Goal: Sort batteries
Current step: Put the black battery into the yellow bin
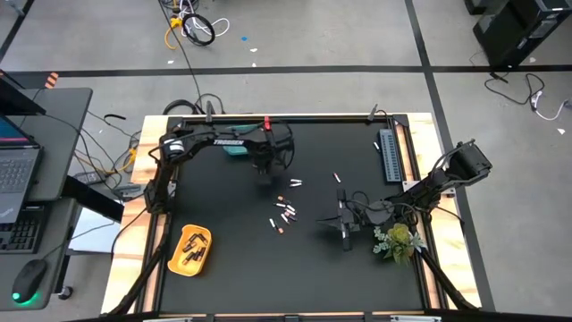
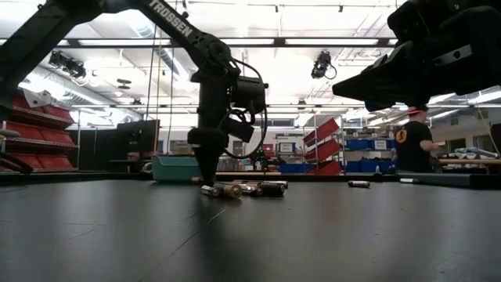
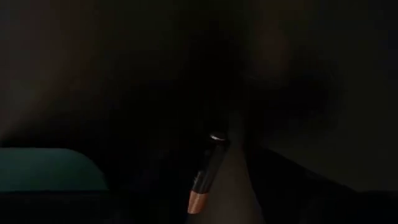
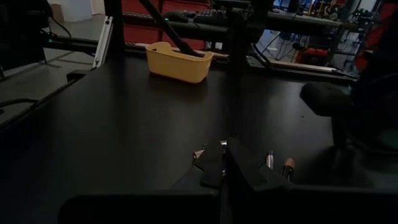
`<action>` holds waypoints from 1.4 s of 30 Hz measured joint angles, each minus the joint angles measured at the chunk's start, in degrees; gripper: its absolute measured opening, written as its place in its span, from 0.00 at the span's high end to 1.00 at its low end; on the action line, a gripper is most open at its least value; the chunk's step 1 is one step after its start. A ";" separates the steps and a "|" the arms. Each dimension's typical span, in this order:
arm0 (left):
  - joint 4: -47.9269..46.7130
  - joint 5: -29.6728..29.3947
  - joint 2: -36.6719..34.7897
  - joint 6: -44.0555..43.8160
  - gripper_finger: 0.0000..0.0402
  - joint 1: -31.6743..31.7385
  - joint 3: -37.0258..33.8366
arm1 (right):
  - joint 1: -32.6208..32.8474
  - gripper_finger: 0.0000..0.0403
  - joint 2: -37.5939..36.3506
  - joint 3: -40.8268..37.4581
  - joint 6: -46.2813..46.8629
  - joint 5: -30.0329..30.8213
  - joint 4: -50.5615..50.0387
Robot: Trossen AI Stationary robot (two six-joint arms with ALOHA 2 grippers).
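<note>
Left claw (image 1: pixel 264 170) down on counter (image 1: pixel 232 268) beside teal bin (image 1: pixel 234 149), fingers astride one battery (image 3: pixel 205 180), grip unclear. Loose batteries (image 1: pixel 284 215) mid-counter. Right claw (image 1: pixel 345 234) shut, empty. Yellow bin (image 1: pixel 191 250), plant (image 1: pixel 398 240), grey strip (image 1: pixel 388 154) around.

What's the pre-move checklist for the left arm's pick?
1. Left gripper down at the table near the teal bin: ok.
2. Battery between its fingers: ok, shown in left wrist view.
3. Grip closed on it: cannot tell.
4. Yellow bin reachable, already holds batteries: ok.
5. Right gripper shut: ok, but close to the loose batteries.
</note>
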 joint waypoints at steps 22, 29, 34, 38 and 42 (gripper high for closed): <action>-1.14 -2.39 -0.37 -8.15 0.72 -9.79 0.60 | 0.11 0.98 0.00 0.01 0.07 0.02 0.04; -3.82 -6.53 -0.37 -9.73 0.72 -11.97 3.56 | 0.11 0.98 0.00 0.01 0.19 0.02 0.04; -10.48 -10.89 -0.37 -6.62 0.72 -10.79 3.54 | 0.17 0.98 0.00 0.01 0.50 0.00 0.07; -12.56 -13.19 -0.37 -3.72 0.72 -8.85 3.41 | 0.22 0.98 0.00 0.01 0.53 0.00 0.09; -12.57 -13.71 -0.37 -0.44 0.72 -6.41 3.41 | 0.22 0.98 0.00 0.00 0.52 -0.01 0.09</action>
